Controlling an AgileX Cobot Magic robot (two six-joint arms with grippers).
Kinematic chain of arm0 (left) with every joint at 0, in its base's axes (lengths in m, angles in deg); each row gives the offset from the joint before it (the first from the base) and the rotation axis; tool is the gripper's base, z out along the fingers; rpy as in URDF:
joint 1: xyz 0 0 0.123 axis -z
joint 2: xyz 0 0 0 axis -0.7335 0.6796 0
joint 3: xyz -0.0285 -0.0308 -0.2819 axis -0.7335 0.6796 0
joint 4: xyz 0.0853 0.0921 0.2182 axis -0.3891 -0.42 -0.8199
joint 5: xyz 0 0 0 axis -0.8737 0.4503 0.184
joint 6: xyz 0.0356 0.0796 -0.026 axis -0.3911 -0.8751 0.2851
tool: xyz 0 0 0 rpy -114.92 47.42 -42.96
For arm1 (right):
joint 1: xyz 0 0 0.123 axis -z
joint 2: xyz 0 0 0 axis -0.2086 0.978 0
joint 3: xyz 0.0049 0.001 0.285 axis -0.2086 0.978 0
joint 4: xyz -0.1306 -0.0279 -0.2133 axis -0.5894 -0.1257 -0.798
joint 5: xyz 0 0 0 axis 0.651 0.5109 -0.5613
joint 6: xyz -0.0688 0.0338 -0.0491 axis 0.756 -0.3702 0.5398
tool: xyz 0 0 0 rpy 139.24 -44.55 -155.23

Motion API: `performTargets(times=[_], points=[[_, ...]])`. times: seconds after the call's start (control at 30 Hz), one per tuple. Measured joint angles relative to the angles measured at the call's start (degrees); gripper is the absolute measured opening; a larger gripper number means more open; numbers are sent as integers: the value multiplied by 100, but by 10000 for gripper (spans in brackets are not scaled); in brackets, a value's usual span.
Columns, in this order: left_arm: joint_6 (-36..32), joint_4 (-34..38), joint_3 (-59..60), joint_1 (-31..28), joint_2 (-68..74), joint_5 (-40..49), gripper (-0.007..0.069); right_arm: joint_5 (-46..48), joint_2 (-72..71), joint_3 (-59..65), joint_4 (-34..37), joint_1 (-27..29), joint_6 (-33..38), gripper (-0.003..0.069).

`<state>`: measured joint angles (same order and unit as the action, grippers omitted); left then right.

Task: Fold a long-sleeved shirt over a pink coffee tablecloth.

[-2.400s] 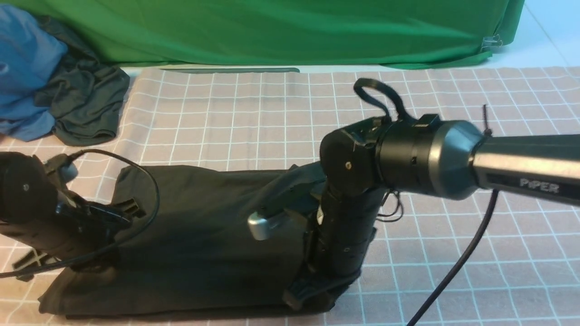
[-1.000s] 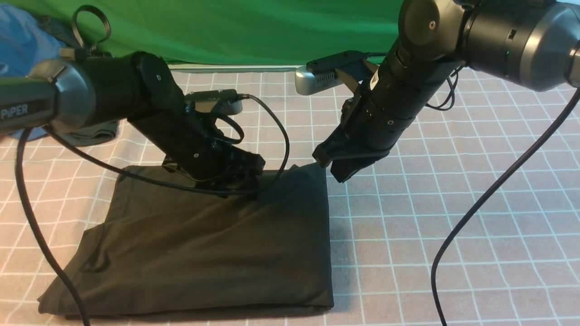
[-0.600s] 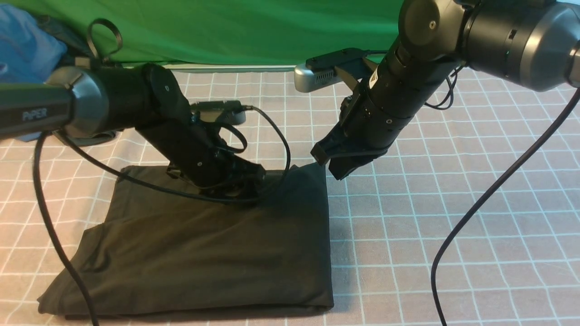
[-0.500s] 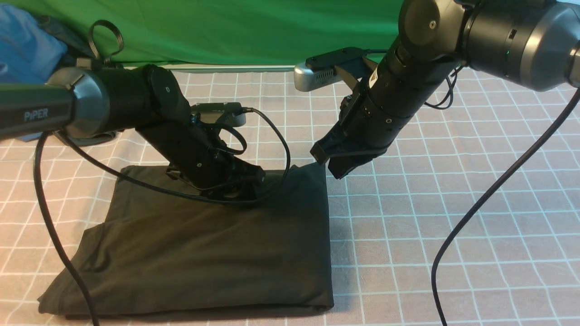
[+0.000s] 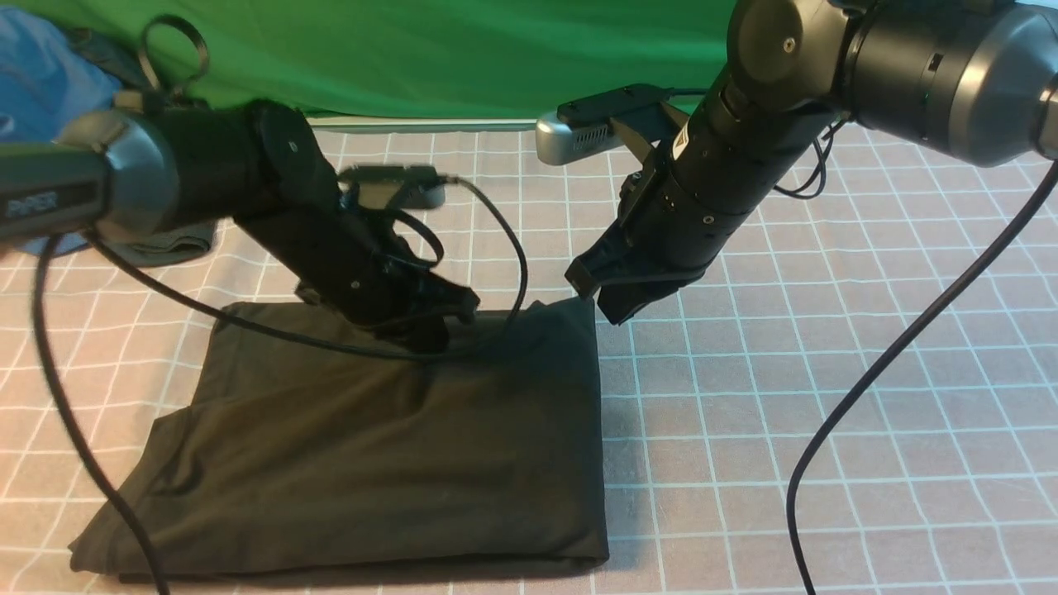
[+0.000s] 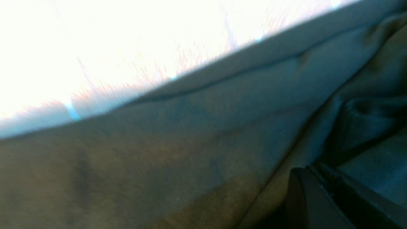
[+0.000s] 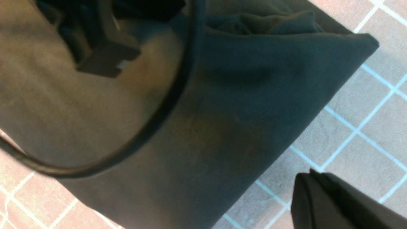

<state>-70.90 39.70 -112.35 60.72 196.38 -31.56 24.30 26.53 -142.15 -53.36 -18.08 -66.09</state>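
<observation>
Shirt (image 5: 372,463), already a compact folded rectangle, lies on the pink tablecloth (image 5: 826,413). Left gripper (image 5: 430,330) sits at its far edge, jaws pressed together, apparently empty; right gripper (image 5: 616,302), also closed, hovers beside its far corner. Probably final tidying; next, withdraw cleanly.

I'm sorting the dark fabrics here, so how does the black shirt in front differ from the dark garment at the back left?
The long-sleeved shirt lies folded into a flat, wide rectangle; the smaller dark garment is bunched, mostly hidden behind the left arm. The shirt lies alone in the near left part of the pink coffee tablecloth; the garment sits at the cloth's far left edge, against blue fabric. Both are dark and plain.
</observation>
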Motion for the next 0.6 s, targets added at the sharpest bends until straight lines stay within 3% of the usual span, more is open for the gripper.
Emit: performTargets(times=[0.5,0.6], points=[[-5,-477,0,7,38,-300,29,-57,0,0,110,0,0,36],[440,-770,0,7,-9,-501,39,-57,0,0,129,0,0,36]])
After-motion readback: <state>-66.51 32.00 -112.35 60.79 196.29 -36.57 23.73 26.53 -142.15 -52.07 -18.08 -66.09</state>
